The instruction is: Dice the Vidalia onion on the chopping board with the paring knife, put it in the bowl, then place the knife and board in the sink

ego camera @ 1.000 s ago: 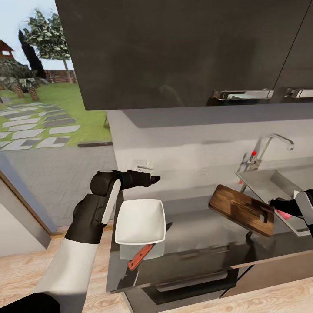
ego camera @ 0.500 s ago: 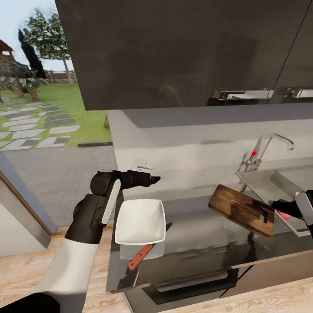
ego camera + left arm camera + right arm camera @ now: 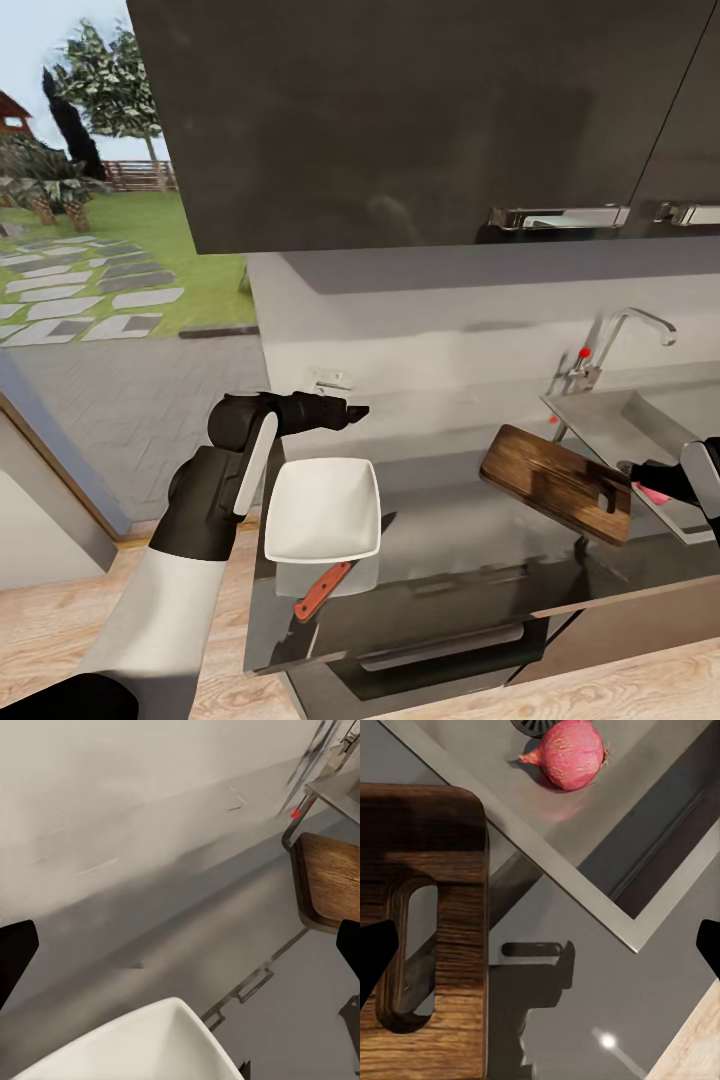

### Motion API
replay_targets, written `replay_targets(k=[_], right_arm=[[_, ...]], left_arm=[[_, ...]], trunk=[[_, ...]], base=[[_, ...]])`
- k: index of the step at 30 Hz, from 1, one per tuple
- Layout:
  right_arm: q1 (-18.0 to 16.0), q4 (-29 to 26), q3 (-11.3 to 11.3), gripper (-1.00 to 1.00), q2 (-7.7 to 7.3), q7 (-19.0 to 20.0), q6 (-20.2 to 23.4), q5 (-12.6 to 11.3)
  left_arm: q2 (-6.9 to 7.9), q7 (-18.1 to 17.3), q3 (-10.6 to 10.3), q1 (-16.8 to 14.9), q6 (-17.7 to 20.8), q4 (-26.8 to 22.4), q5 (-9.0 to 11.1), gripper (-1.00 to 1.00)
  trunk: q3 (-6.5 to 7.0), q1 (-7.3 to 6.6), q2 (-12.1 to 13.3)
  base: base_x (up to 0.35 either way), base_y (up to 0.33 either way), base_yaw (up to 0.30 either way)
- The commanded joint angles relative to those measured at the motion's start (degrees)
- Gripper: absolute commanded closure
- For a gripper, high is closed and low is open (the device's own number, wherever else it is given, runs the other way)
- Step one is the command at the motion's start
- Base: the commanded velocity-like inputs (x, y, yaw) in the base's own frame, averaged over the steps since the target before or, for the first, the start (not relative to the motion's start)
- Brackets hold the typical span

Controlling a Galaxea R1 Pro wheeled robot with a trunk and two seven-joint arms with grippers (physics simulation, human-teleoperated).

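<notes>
Left gripper (image 3: pixel 360 410) raised, jaws apart, right gripper (image 3: pixel 628 467) jaws apart

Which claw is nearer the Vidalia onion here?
Right. The right claw hangs open by the sink's near edge, the Vidalia onion just ahead of it. The left claw is above the bowl, far across the countertop.

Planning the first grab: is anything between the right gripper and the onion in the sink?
Nothing visible. The Vidalia onion lies uncovered in the sink, beside the chopping board; the right gripper hovers nearby, jaws open.
</notes>
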Motion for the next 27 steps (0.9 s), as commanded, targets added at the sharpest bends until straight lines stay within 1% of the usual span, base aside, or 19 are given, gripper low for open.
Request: replay_targets(k=[1, 14, 27], right_arm=[[0.0, -0.2, 0.0, -1.0, -0.02, -0.4, 0.1, -0.6], [-0.1, -0.6, 0.0, -1.0, -0.02, -0.2, 0.0, -0.6], [0.0, -0.7, 0.0, -1.0, -0.02, -0.3, 0.0, -0.6]], left_arm=[[-0.02, 0.0, 0.0, -0.1, 0.3, 0.0, 0.1, -1.0], [-0.02, 0.0, 0.0, -0.1, 0.3, 0.0, 0.1, -1.0], [-0.02, 0.0, 0.0, -0.1, 0.3, 0.0, 0.1, -1.0]], trunk=[[-0.12, 0.04, -0.1], [-0.2, 0.04, -0.1], [-1.28, 0.04, -0.1]], base=[[0.0, 0.0, 0.0], [0.0, 0.0, 0.0], [0.0, 0.0, 0.0]])
